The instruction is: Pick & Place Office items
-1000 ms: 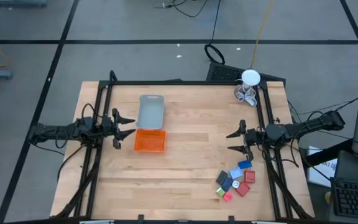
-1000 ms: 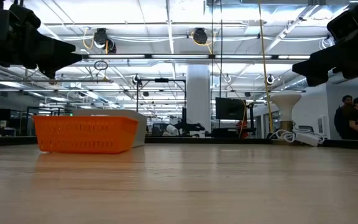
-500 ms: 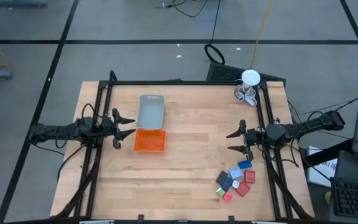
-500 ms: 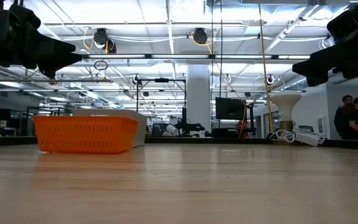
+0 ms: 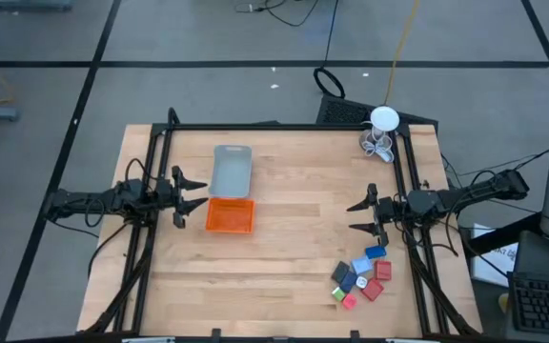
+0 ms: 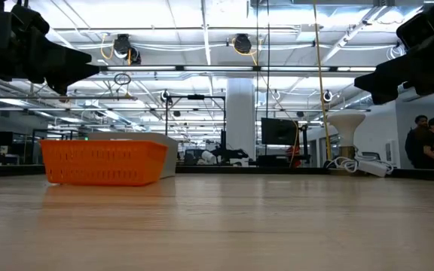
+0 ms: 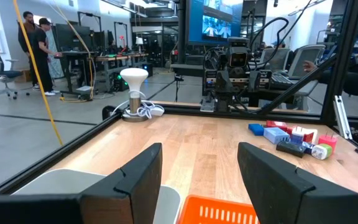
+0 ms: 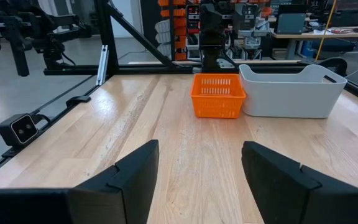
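- i'm keeping the right gripper (image 5: pixel 358 215) hovering over the right side of the table with its two dark fingers (image 8: pixel 135 180) standing apart and nothing between them; it is pointing inward across the bare wood, which i judge a ready pose rather than a reach.
- just beside it, toward the near right corner, the office items (image 5: pixel 360 272), a huddle of small blocky plastic pieces in blue, red, black, green, pink and white, are lying touching one another on the light wooden table (image 5: pixel 294 248); none is lifted yet, so the picking is not begun.
- i'm holding the left gripper (image 5: pixel 191 191) at the left side, its fingers (image 7: pixel 135 180) likewise spread and empty, nose just beside the trays, probably waiting there to serve that end.
- the shallow orange mesh plastic tray (image 5: pixel 230 215) and the pale grey plastic tray (image 5: pixel 232 170) are sitting end to end, touching, well apart from the pieces; i take them for the drop places.
- a white round thing with wire loops (image 5: pixel 381 131) is standing at the far right corner, clear of the work.
- people (image 6: pixel 426 142) are standing in the room beyond.
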Controlling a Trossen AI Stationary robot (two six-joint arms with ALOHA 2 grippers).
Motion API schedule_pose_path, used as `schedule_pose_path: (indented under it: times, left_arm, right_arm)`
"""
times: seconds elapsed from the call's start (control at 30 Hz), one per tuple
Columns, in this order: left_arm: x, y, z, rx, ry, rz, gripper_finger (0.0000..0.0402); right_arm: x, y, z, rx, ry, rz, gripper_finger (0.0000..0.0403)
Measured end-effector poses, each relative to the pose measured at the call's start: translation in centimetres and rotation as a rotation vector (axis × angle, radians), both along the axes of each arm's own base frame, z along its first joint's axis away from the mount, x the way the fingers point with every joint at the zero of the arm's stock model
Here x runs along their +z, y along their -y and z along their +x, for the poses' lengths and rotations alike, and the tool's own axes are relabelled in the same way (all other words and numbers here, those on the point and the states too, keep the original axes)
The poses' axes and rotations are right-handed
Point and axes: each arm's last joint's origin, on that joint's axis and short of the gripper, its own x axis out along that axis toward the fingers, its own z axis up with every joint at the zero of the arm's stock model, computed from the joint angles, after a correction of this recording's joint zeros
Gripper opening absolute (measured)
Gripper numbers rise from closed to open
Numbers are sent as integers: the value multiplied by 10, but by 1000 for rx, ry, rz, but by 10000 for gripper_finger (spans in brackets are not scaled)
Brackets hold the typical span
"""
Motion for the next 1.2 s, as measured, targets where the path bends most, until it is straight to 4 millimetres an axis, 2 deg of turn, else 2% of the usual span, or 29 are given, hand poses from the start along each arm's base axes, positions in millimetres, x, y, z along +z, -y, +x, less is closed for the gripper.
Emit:
schedule_pose_path:
  times: [1.2]
  left_arm:
    - [0, 0, 0, 0, 0, 0, 214]
  right_arm:
    - [1, 0, 0, 0, 14, 4, 220]
